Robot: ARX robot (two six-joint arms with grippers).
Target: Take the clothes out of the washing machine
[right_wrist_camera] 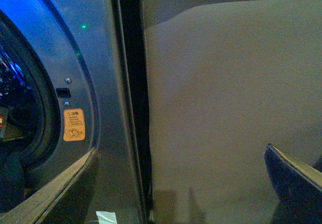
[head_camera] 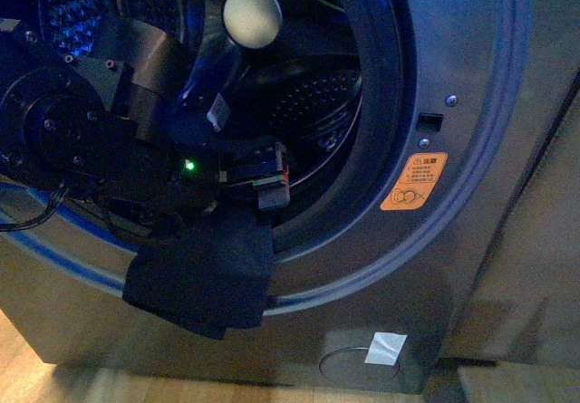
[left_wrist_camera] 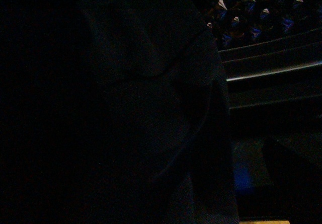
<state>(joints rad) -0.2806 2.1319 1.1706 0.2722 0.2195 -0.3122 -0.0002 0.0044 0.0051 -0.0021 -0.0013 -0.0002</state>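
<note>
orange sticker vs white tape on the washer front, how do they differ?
The sticker is orange, printed with symbols and text, beside the porthole rim under the latch. The tape is plain white, unprinted, low on the washer over a round cover's edge. The sticker looks larger and flat; whether the tape lies flat is unclear. Both are tilted rectangles stuck to the grey front.

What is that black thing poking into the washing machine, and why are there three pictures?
That black thing is a robot's left arm. It reaches into the washing machine, a grey one with a round opening. A dark cloth hangs from the end of the arm, over the opening's edge. I can't see its jaws, so I can't say whether they pinch the cloth.

There are three cameras. The first sits on the robot's body and looks forward. The second rides on the left wrist; its picture is nearly black, but it dimly shows dark cloth and the washer's drum and rim. The third rides on the right wrist and shows the machine's side with an orange sticker.
</note>
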